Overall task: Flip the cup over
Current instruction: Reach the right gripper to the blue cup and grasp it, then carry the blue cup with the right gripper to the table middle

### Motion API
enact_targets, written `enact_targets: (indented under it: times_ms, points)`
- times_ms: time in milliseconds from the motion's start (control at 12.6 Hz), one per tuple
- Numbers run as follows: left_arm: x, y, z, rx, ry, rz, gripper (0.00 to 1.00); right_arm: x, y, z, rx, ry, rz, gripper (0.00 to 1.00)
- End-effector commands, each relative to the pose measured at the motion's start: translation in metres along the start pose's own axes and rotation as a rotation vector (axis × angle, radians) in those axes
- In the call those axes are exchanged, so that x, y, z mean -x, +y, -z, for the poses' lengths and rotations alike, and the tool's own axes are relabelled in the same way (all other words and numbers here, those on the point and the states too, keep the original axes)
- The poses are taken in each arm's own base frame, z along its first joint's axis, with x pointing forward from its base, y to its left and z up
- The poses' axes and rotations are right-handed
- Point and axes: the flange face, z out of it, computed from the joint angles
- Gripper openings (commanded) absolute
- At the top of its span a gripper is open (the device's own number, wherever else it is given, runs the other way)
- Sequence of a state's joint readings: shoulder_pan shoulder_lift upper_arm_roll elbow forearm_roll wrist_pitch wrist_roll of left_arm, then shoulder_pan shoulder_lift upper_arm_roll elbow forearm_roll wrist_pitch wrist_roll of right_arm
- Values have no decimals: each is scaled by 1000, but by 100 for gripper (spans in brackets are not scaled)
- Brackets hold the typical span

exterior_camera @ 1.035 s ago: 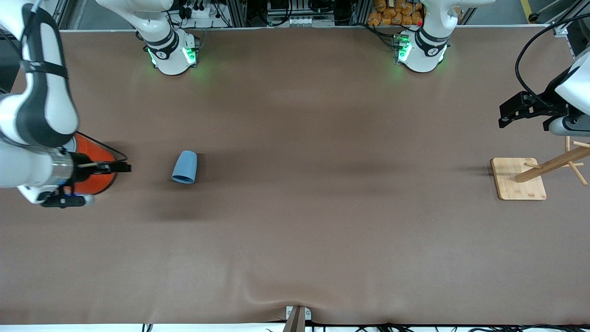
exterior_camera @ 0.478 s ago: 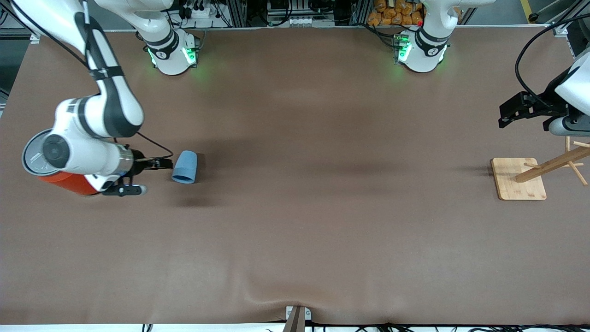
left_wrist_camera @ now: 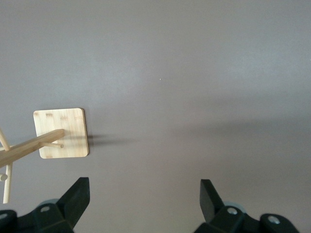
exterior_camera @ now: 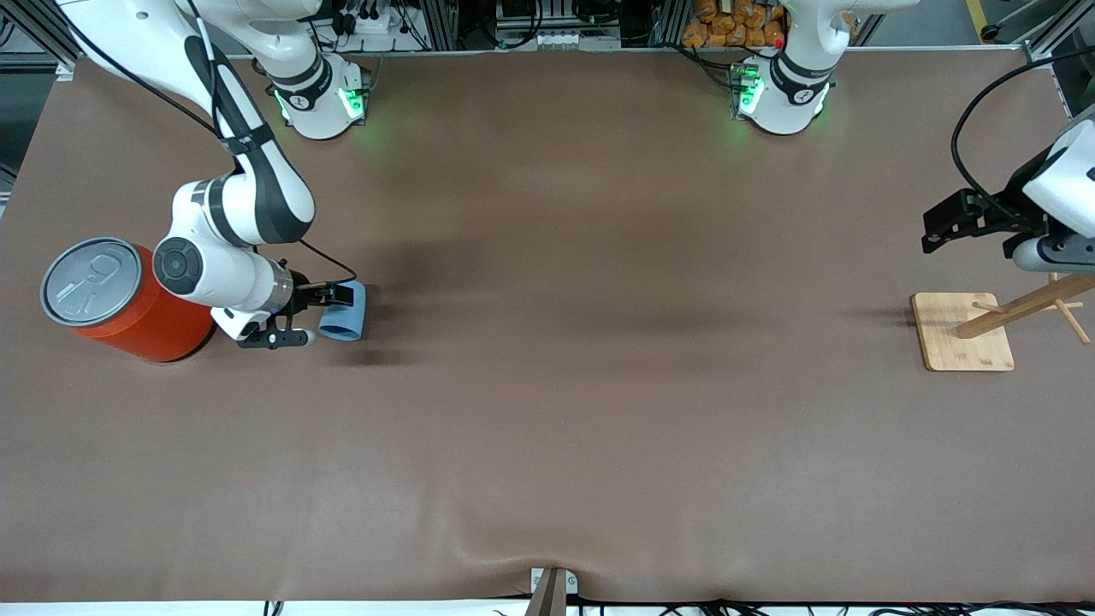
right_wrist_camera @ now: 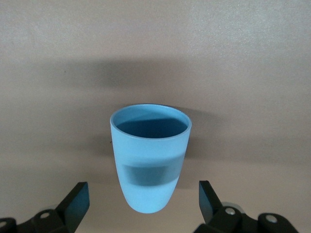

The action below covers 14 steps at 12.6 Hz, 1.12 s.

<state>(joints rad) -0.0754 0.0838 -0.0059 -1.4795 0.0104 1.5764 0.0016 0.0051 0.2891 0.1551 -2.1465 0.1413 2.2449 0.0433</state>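
The light-blue cup [exterior_camera: 346, 320] lies on its side toward the right arm's end of the table, its mouth turned toward the front camera. My right gripper [exterior_camera: 336, 297] is open and above the cup's narrow base end. In the right wrist view the cup [right_wrist_camera: 149, 145] shows its darker blue inside, and its rounded base is still below my right gripper's [right_wrist_camera: 144, 194] open fingers. My left gripper [exterior_camera: 938, 228] is open and empty, waiting in the air above the table at the left arm's end; its wrist view [left_wrist_camera: 144, 191] shows only bare table between the fingers.
A large orange-red can with a grey lid [exterior_camera: 128, 308] stands beside the right arm's wrist, toward the table's end. A wooden stand on a square base [exterior_camera: 962, 332] stands near the left gripper and shows in the left wrist view [left_wrist_camera: 61, 132]. The table is covered in brown cloth.
The right arm has swung from over the orange-red can across to the cup and come down, so its open fingers now hover above the cup's base. The left gripper shifted slightly.
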Motion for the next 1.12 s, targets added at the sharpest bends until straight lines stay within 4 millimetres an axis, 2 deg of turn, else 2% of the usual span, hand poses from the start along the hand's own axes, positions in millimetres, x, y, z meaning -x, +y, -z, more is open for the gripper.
enact_targets:
  times_ms: [0,637,717,876,1035]
  points:
    - [-8,-4,-1,-1,22,-18,100,13,0,-8,1,40,-5,100]
    - [-11,-4,-5,-2,22,-19,100,6,3,-41,2,48,-7,100]
    - [-12,-4,-4,-2,30,-18,100,5,3,-42,2,48,-5,98]
    - [-14,-5,-7,-4,25,-17,100,5,3,-46,2,39,-1,89]
    - [-14,-6,-8,-4,25,-16,100,4,3,-45,10,42,17,65]
